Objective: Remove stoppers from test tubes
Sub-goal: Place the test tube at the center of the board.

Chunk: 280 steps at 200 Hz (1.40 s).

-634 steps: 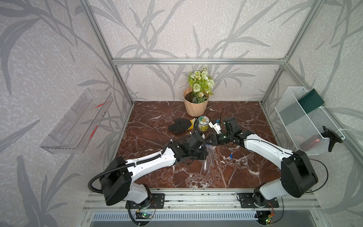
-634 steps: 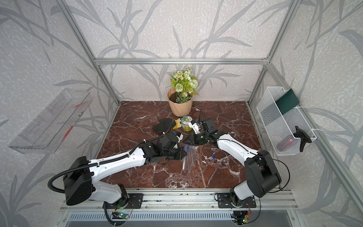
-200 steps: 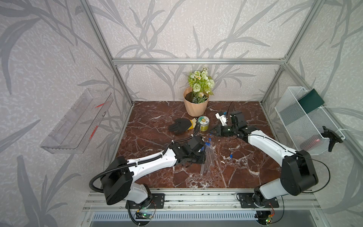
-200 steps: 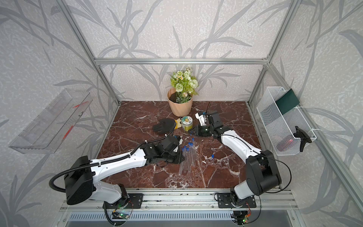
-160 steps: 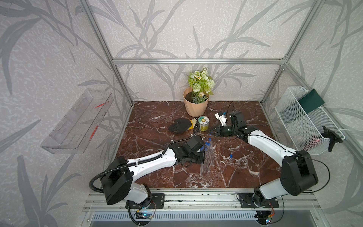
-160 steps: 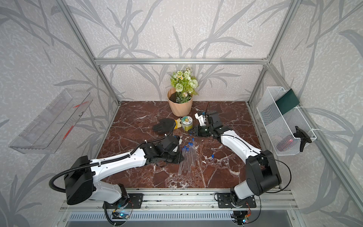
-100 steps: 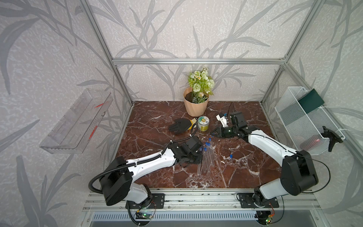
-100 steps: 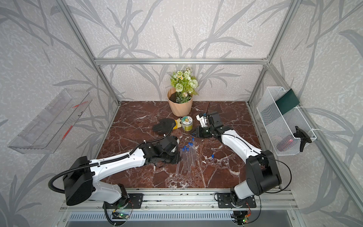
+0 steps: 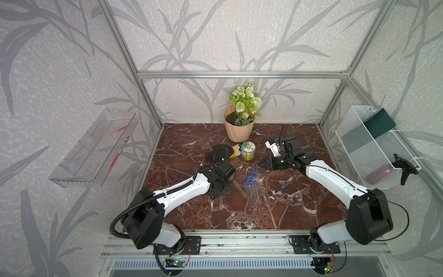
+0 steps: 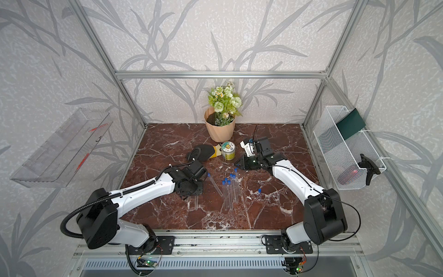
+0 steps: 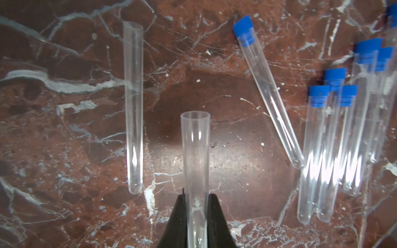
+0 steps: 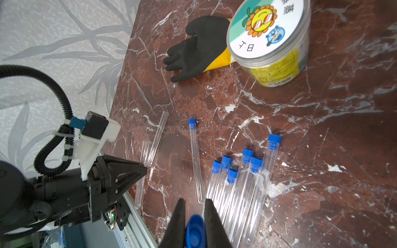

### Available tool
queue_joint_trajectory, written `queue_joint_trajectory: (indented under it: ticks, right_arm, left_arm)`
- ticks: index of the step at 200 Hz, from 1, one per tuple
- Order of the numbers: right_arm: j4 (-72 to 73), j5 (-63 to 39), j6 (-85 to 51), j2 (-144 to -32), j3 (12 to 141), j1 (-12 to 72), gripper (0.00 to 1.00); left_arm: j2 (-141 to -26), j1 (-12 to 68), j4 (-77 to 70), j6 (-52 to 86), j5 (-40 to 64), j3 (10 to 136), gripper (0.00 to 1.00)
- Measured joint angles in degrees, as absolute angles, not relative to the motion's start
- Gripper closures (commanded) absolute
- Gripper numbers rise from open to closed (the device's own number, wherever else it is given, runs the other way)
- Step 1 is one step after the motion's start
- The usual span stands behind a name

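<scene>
My left gripper (image 11: 196, 195) is shut on a clear test tube (image 11: 195, 150) whose mouth is open, held low over the marble. My right gripper (image 12: 194, 200) is shut on a blue stopper (image 12: 195, 232), up and apart from that tube, near the jar. Another open tube (image 11: 133, 107) lies beside the held one. One stoppered tube (image 11: 266, 90) lies alone at an angle. Several stoppered test tubes (image 9: 253, 191) lie bunched mid-table in both top views. A loose stopper (image 9: 282, 191) rests on the table to their right. In a top view the right gripper (image 10: 236, 165) points left.
A black and yellow glove (image 9: 219, 153) and a yellow jar (image 9: 248, 150) lie behind the tubes, with a flower pot (image 9: 239, 127) at the back. A wire basket (image 9: 374, 148) hangs on the right wall, a clear shelf (image 9: 96, 148) on the left.
The two grippers, close together at the tube three seconds ago, have drawn apart. In the last second the left gripper has moved back toward the front left with its tube.
</scene>
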<state>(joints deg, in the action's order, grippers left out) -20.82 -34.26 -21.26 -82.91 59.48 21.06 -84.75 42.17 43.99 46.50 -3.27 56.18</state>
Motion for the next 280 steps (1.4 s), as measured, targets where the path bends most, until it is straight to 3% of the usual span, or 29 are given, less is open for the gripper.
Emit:
queue_joint_trajectory:
  ticks: [72,167,280]
  right_arm:
    - [-23.0,-33.4,-20.8,-80.4,59.0,21.1,0.95]
    - [-25.0,-33.0,-20.7,-77.7,57.1,21.0,0.95]
    - [-29.2,-31.3,-19.4,-75.3,57.1,21.0,0.93]
  left_arm:
    - [-100.2,40.1,49.3,43.2,-8.6,66.5,1.00]
    - [-105.4,39.4,49.8,41.4,-9.5,68.4,1.00]
    - [-105.8,38.5,47.3,41.1,-7.5,67.5,0.80]
